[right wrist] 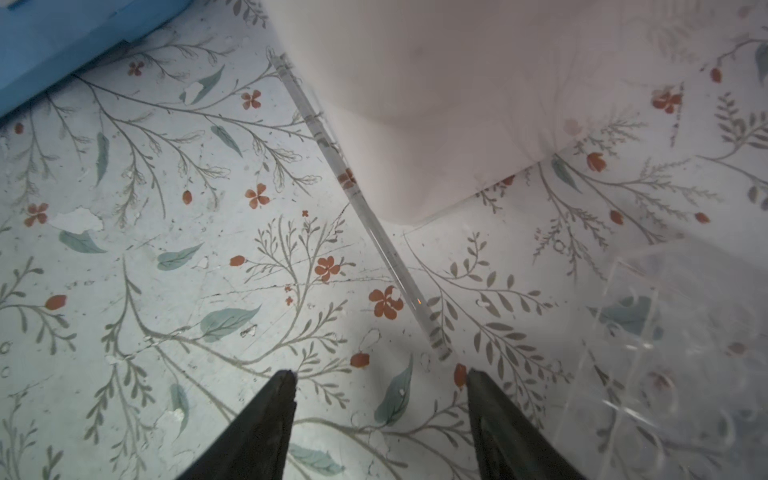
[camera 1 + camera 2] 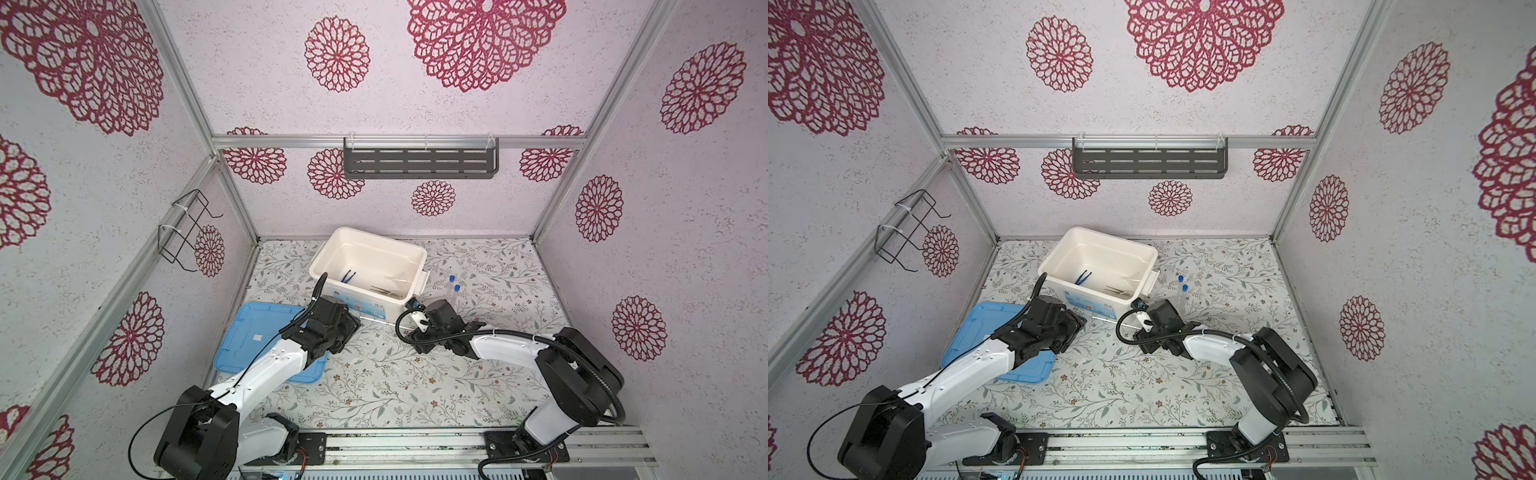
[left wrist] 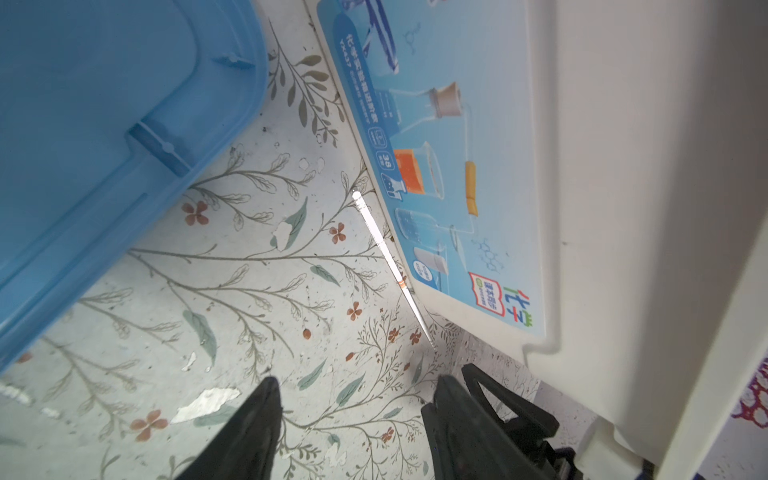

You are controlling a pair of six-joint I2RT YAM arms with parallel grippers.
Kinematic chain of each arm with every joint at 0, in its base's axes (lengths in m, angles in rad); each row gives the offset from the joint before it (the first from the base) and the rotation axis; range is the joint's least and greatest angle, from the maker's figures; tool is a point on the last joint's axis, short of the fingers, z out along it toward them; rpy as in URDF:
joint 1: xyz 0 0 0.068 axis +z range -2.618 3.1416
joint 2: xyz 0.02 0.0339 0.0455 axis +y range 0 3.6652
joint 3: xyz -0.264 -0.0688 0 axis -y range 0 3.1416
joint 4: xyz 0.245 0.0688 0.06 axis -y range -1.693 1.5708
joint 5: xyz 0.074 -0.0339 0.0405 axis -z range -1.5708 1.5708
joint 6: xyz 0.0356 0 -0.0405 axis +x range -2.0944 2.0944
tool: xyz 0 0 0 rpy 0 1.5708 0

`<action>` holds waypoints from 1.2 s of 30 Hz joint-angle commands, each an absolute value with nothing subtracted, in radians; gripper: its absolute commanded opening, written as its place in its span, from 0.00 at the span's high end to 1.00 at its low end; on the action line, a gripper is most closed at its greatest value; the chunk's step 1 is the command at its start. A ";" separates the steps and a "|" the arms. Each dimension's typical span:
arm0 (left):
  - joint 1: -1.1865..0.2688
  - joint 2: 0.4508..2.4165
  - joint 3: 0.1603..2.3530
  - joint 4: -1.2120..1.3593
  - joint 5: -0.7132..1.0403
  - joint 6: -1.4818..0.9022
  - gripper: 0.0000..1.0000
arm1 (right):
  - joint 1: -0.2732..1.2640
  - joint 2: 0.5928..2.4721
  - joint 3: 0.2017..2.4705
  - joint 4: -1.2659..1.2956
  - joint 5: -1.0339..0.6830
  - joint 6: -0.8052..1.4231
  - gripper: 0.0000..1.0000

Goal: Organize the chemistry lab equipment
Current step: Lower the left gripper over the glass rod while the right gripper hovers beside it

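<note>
The left jaws and the right jaws both stand spread and empty over the counter (image 1: 166,249). The thin white rod (image 3: 384,245) lies just beside the white box (image 3: 623,208)

I am seeing the floral worktop (image 2: 395,386) carrying several things. The white box (image 2: 374,307) is sitting toward the back, left of middle. The blue lid (image 2: 245,332) is lying flat in front of it on the left, one corner near the box. A thin rod (image 3: 388,253) is lying just beside the box's front wall. Two blue-capped test tubes (image 2: 454,291) are standing upright just right of the box, near a clear plastic piece (image 1: 685,332).
</note>
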State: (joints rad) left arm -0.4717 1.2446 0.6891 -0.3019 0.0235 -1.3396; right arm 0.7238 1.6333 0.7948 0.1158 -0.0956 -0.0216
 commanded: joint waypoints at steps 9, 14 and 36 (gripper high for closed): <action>-0.476 1.250 0.693 -0.285 -0.020 -1.336 0.36 | 0.692 1.742 0.863 0.197 -0.200 -0.101 0.29; -0.475 1.271 0.702 -0.268 -0.018 -1.330 0.36 | 0.692 1.770 0.850 0.155 -0.256 -0.118 0.32; -0.529 1.396 0.714 -0.270 -0.027 -1.329 0.38 | 0.827 1.456 0.647 0.181 -0.445 0.042 0.38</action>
